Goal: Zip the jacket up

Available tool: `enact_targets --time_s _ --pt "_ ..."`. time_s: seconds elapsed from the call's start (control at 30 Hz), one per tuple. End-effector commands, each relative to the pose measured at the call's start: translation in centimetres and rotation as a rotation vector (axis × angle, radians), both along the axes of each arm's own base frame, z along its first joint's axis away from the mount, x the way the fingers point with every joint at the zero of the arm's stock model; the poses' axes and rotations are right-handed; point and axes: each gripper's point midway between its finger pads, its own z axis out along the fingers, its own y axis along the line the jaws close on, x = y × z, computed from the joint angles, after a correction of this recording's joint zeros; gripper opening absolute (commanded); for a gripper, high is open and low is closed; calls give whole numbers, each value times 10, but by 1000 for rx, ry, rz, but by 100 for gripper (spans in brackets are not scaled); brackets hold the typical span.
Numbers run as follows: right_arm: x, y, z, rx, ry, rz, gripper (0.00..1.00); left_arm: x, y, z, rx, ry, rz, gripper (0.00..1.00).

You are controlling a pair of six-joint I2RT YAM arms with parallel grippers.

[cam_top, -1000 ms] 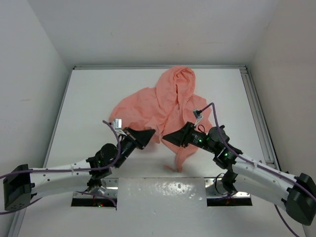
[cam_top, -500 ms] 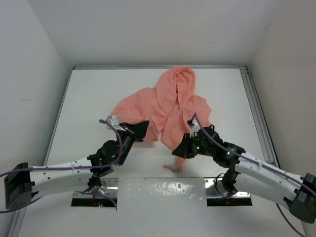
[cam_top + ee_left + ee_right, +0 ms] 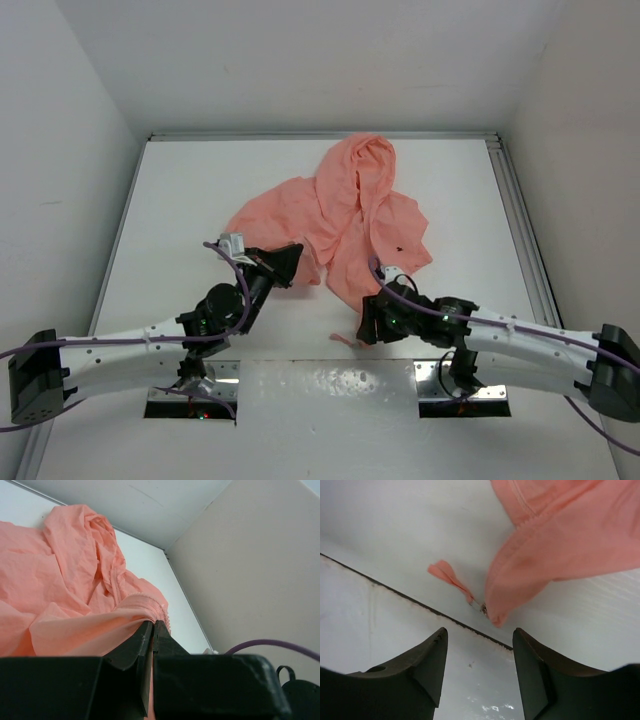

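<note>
Item: salmon-pink hooded jacket (image 3: pixel 340 210), thin fabric, lying crumpled on the white table (image 3: pixel 180 190), centre to far side. Hood (image 3: pixel 365 155) lies toward the far wall; one small dark spot (image 3: pixel 399 250) shows on the right-hand panel. The lower front edge trails toward the near side of the table and ends in a metal zipper slider (image 3: pixel 483 608) with a small pink pull tab (image 3: pixel 447 574), both on the table surface. Left gripper (image 3: pixel 152 627): jaws clamped together on a fold of the jacket's lower edge, left of centre, fabric bunched at the fingertips. Right gripper (image 3: pixel 480 632): fingers spread apart with nothing between them, poised just on the near side of the slider and tab, touching neither.
</note>
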Motion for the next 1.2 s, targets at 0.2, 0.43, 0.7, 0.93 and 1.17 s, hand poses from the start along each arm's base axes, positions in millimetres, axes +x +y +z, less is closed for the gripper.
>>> enact_targets --time_s 0.2,0.43,0.7,0.93,1.17 --pt "-2 0 -26 -61 -15 -59 49 0 -3 1 -12 -5 -23 0" --pt "-6 -3 -46 -70 21 -78 46 0 -4 0 -11 -1 -30 0" --pt "-4 4 -48 -40 16 -81 41 2 -6 -3 -14 7 -38 0" --pt "-6 11 -52 -16 37 -79 39 4 -5 -5 -12 13 -38 0" --pt "-8 12 -53 -8 47 -76 24 6 -4 -6 -19 19 -39 0"
